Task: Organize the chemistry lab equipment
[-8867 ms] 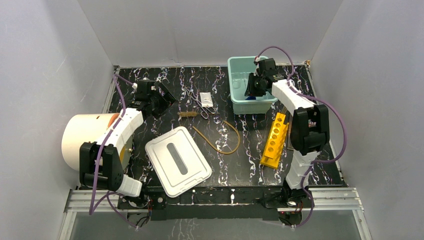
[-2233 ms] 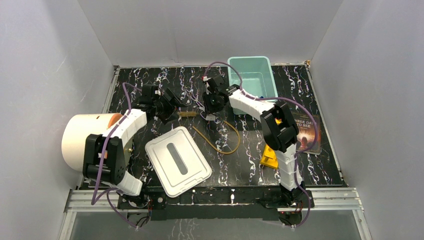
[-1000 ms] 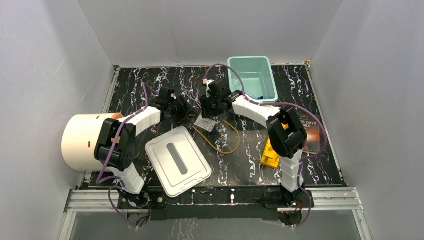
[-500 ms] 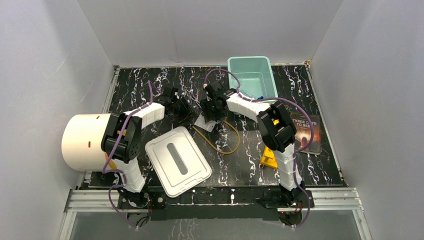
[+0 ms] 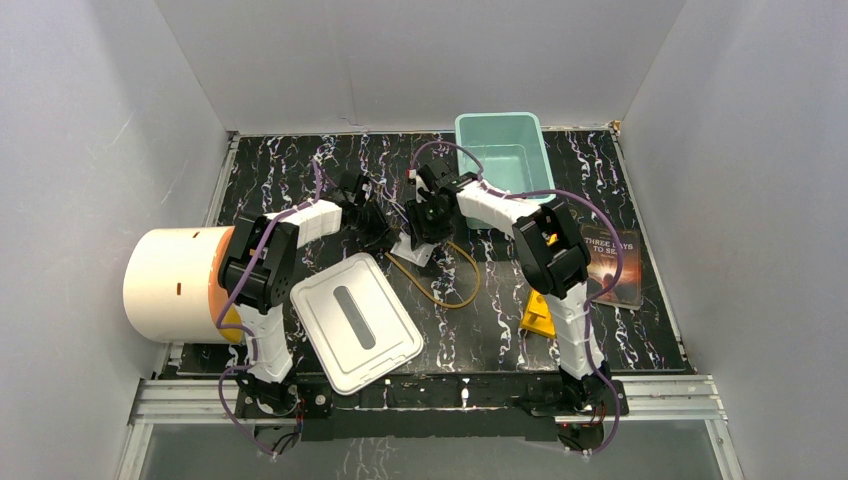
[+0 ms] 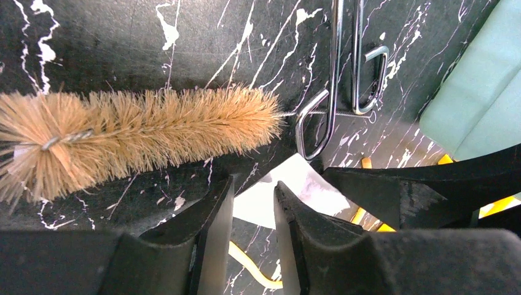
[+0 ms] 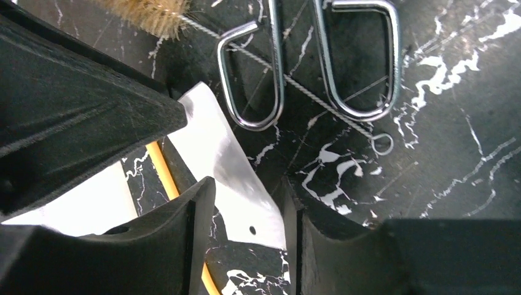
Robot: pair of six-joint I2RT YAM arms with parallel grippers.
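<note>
The white packet (image 5: 413, 247) hangs tilted above the amber tubing loop (image 5: 478, 272) at mid-table. My right gripper (image 7: 246, 184) is closing on it, its jaws still apart. From the left, my left gripper (image 6: 253, 187) reaches the packet's other corner (image 6: 304, 181); its jaws stand a narrow gap apart and pinch nothing. The tan brush (image 6: 141, 132) and the thin metal tongs (image 6: 335, 74) lie on the table just beyond both grippers. A small blue piece (image 5: 521, 194) is in the teal bin (image 5: 465, 180).
A white lid (image 5: 355, 322) lies near the front at the left of centre. The big cream cylinder (image 5: 170, 285) lies at the left edge. A yellow rack (image 5: 537, 315) and a dark book (image 5: 610, 262) are on the right, partly behind my right arm.
My left arm has swung right until its gripper meets the packet, and its jaws have narrowed. The right gripper has come from the teal bin down to the packet.
</note>
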